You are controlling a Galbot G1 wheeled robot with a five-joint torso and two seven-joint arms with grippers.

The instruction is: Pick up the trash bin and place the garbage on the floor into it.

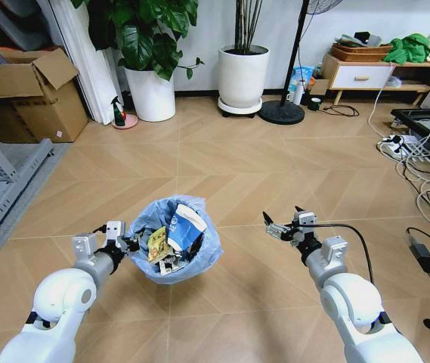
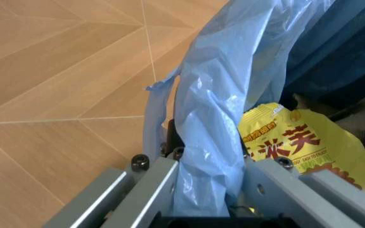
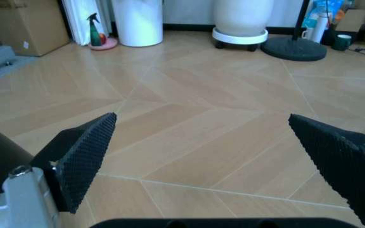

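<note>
The trash bin, lined with a crinkly light blue bag, is low in the head view, left of centre. My left gripper is shut on its near-left rim, with the bag edge pinched between the fingers. Garbage lies inside the bin: a yellow wrapper, a blue-white packet and darker pieces. My right gripper hovers open and holding nothing over the wooden floor, right of the bin, with its pads wide apart.
Two white plant pots and a fan base stand at the back. Cardboard boxes and a grey metal rack line the left. A power strip and cables lie at the right, below a wooden cabinet.
</note>
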